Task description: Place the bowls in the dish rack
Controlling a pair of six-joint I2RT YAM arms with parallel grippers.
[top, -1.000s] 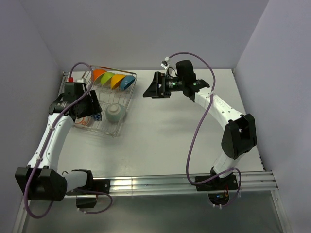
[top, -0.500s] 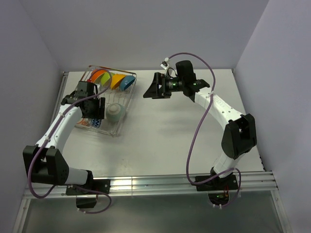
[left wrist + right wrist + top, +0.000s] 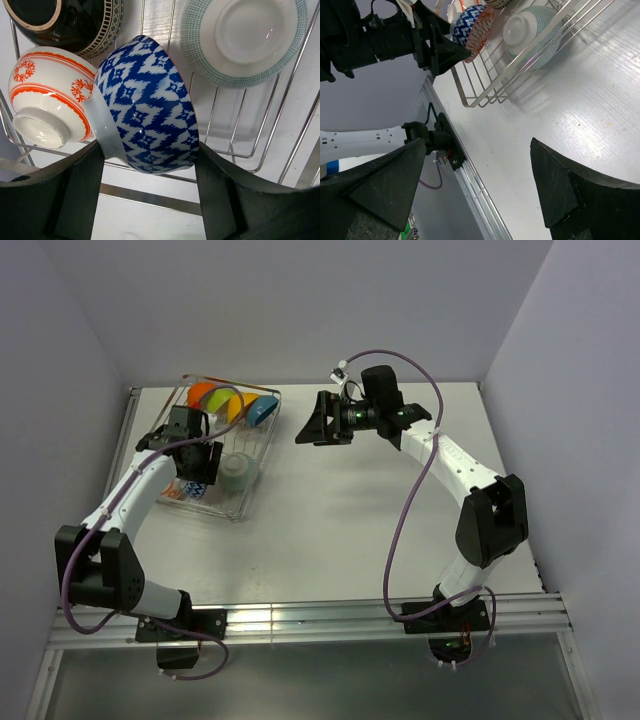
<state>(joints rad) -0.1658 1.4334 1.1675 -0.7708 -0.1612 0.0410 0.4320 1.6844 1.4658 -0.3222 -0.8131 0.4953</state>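
Left gripper [image 3: 149, 155] sits low in the near-left part of the dish rack [image 3: 226, 502], fingers pressed to both sides of the tilted blue-and-white bowl [image 3: 142, 105], which touches a red-banded white bowl [image 3: 47, 97] on its left; right gripper [image 3: 310, 420] hangs wide open, empty, above the table [image 3: 340, 530] right of the rack.

The fixed overhead camera looks down across the whole white table [image 3: 330, 510]. The left wrist camera sits close above the silver wire dish rack [image 3: 150, 196]; the right wrist camera views it from afar.
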